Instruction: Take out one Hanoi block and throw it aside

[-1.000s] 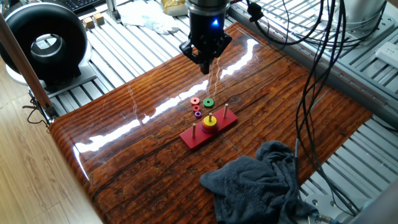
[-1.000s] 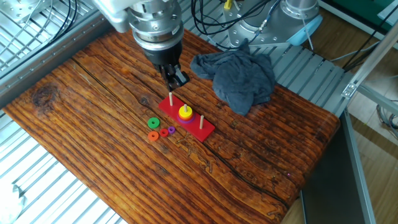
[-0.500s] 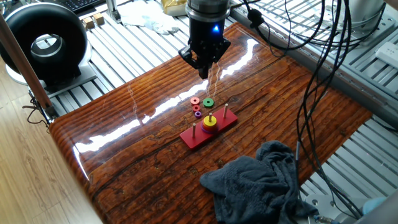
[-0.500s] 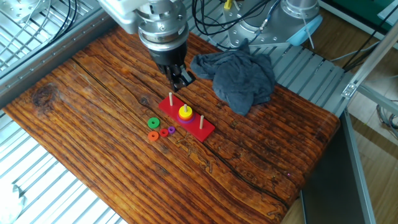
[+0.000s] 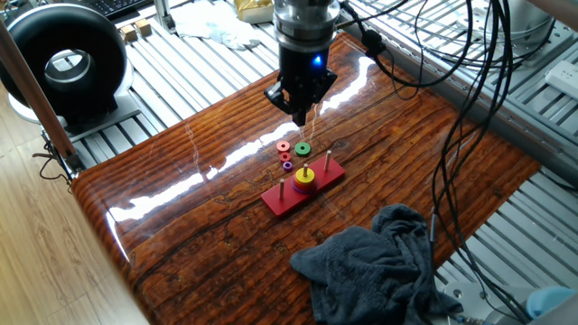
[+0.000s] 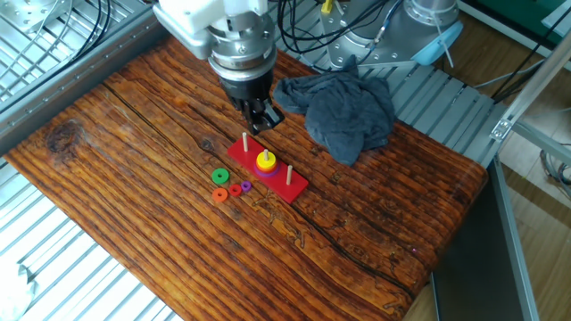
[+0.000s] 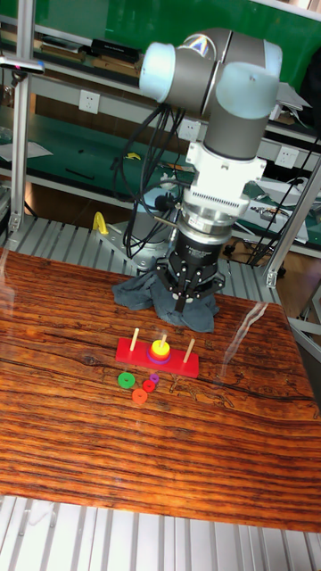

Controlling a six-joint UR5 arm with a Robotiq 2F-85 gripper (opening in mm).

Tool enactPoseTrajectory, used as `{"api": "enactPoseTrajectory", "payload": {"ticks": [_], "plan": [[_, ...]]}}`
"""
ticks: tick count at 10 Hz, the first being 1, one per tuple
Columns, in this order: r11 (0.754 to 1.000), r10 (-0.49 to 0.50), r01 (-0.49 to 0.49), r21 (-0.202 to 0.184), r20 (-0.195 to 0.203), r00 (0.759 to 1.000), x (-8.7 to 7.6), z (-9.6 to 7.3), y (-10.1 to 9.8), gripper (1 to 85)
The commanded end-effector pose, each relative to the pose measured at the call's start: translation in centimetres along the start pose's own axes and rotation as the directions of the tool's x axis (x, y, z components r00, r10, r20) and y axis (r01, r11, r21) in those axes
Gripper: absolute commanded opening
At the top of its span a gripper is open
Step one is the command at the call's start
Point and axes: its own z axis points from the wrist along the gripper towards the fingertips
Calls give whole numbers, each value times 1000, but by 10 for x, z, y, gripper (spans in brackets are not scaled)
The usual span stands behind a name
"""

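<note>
The Hanoi block (image 5: 305,176) is a small yellow ring on the middle peg of the red base (image 5: 282,199), resting on an orange ring above a purple disc. It also shows in the other fixed view, Hanoi block (image 6: 265,160), and in the tall view, Hanoi block (image 7: 160,347). My gripper (image 5: 301,114) hangs above the table behind the base with its fingers together and nothing in them. The gripper (image 6: 266,119) is well above and a little behind the yellow ring, apart from it. In the tall view the gripper (image 7: 182,304) points straight down.
A green ring (image 5: 302,148), an orange-red ring (image 5: 283,146), a small red ring (image 5: 285,156) and a purple ring (image 5: 287,164) lie loose on the wood beside the base. A dark grey cloth (image 5: 379,262) is bunched at the table edge. Cables hang behind the arm.
The gripper has shifted a little sideways toward the middle peg and slightly lower. The rings and base have not moved.
</note>
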Motion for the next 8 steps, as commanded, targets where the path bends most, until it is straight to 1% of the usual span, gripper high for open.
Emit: {"api": "enactPoseTrajectory", "payload": {"ticks": [1,3,4,7,8], "plan": [[1000,-27,27,0,-20,999,7,9,1,10],[999,-40,40,5,-12,999,8,18,-3,10],[999,-46,46,2,-9,999,10,23,-4,10],[999,-53,53,-11,-18,998,14,28,-3,10],[998,-60,59,-15,-11,998,13,32,-3,10]]}}
